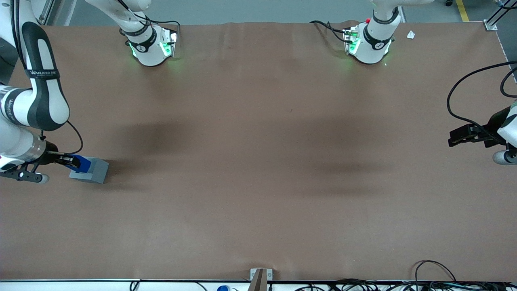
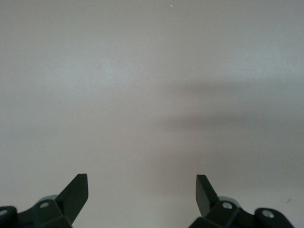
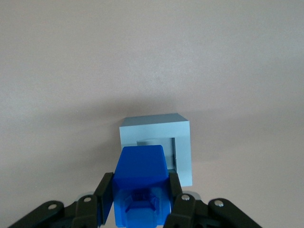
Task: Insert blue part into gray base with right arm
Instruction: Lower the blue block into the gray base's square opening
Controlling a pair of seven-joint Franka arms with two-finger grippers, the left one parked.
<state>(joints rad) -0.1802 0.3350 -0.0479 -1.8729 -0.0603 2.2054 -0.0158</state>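
The one blue part [image 3: 140, 183] is clamped between the fingers of the gripper [image 3: 140, 202] and held over the one gray base [image 3: 183, 142], covering much of the base's square hole; whether part and base touch cannot be told. In the front view, the gripper [image 1: 76, 162] partly hides the blue part [image 1: 85, 163] at the gray base [image 1: 93, 171], at the frame's left edge. The right arm [image 1: 34, 97] is cut off there, above a plain brown table [image 1: 258, 169] with cables [image 1: 436, 283] along its lower edge.

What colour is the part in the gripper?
Bright blue part, held in the gripper above the gray base; right wrist view.
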